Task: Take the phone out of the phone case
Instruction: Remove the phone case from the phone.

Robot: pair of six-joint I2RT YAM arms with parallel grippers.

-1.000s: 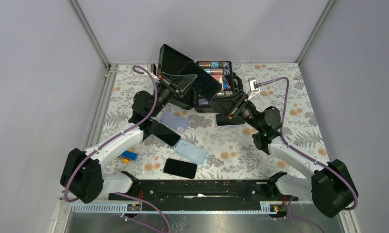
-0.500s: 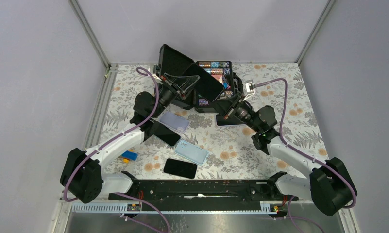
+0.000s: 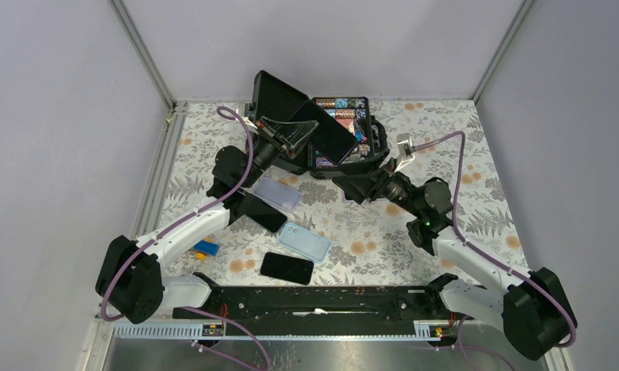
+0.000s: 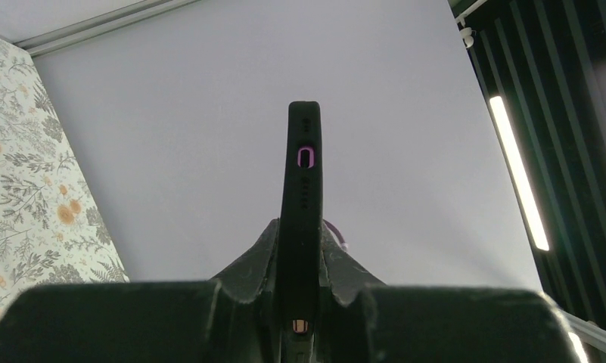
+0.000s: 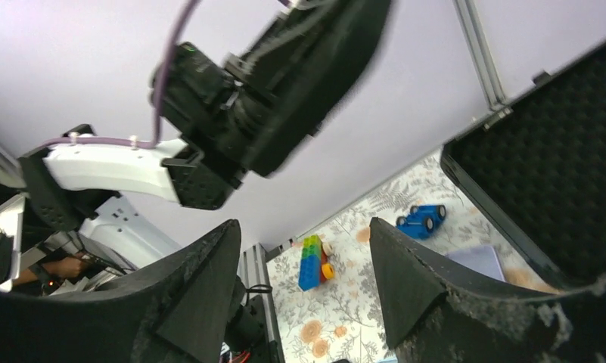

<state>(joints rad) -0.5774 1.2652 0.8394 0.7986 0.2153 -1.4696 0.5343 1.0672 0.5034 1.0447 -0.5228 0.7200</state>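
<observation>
My left gripper [image 3: 292,136] is shut on a black cased phone [image 3: 324,130] and holds it tilted in the air in front of the black carry case. In the left wrist view the phone [image 4: 303,174] stands edge-on between my fingers [image 4: 258,253], with a purple-ringed cutout on its edge, and the left gripper [image 4: 299,225] clamps its lower part. My right gripper [image 3: 362,184] is open and empty, high over the table, right of and below the phone. In the right wrist view the right gripper [image 5: 303,227] has its jaws wide apart, with nothing between them.
A black carry case [image 3: 277,96] with small colourful items stands open at the back. On the floral table lie a lavender case [image 3: 278,193], a black phone [image 3: 262,215], a light blue case [image 3: 304,241] and another black phone [image 3: 287,267]. Toy bricks [image 5: 312,262] and a blue car [image 5: 421,218] lie at the left.
My right gripper has drawn back from the held phone. My left gripper still holds the phone in the same place.
</observation>
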